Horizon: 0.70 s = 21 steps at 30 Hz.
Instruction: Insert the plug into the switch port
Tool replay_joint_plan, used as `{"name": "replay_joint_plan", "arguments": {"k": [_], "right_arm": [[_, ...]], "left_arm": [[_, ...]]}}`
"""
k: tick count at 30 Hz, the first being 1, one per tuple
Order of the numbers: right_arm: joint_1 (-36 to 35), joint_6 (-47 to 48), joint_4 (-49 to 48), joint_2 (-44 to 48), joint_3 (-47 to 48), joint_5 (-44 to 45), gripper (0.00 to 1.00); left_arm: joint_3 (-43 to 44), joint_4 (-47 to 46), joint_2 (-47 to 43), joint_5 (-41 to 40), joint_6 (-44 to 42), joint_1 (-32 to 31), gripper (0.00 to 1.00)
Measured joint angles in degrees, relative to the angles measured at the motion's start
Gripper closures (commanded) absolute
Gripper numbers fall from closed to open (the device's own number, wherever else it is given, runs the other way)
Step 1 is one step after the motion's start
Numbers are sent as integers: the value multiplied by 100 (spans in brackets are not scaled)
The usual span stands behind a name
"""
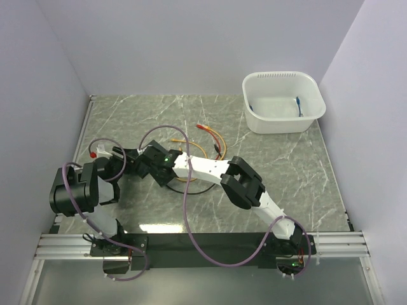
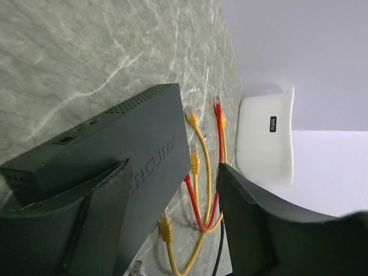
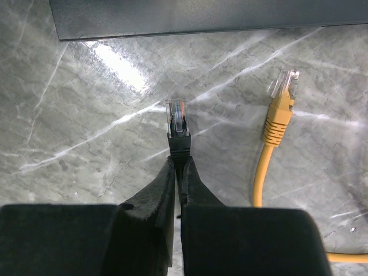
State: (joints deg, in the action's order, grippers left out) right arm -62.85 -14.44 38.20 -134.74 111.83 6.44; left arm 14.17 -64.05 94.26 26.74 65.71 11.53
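Observation:
The switch (image 2: 132,144) is a thin matte-black box, lying flat on the table by the fingers of my left gripper (image 2: 172,172). One finger (image 2: 86,230) is against the box and the other (image 2: 259,230) stands apart from it, so the jaws are open. A small socket opening (image 2: 64,140) shows on the box's narrow side. My right gripper (image 3: 178,164) is shut on the black cable just behind the clear-tipped plug (image 3: 177,118). That plug points at the switch's edge (image 3: 201,17), a short way off. In the top view both arms cover the switch.
A loose yellow plug (image 3: 282,95) lies on the marble to the right of the held one. Yellow and red cables (image 2: 201,190) trail beside the switch. A white tub (image 1: 283,101) stands at the back right. Walls enclose the table on both sides.

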Motion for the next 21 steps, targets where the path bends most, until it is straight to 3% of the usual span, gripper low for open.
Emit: {"name": "replay_joint_plan", "arguments": {"k": [9, 16, 21], "right_arm": [[0, -2, 42, -2, 57, 28, 100], [0, -26, -168, 212, -365, 74, 100], [0, -52, -275, 404, -697, 122, 100]], "left_arm": [[66, -116, 4, 11, -7, -129, 32], [748, 1663, -1191, -660, -527, -42, 32], [868, 1832, -1320, -804, -643, 479, 34]]}}
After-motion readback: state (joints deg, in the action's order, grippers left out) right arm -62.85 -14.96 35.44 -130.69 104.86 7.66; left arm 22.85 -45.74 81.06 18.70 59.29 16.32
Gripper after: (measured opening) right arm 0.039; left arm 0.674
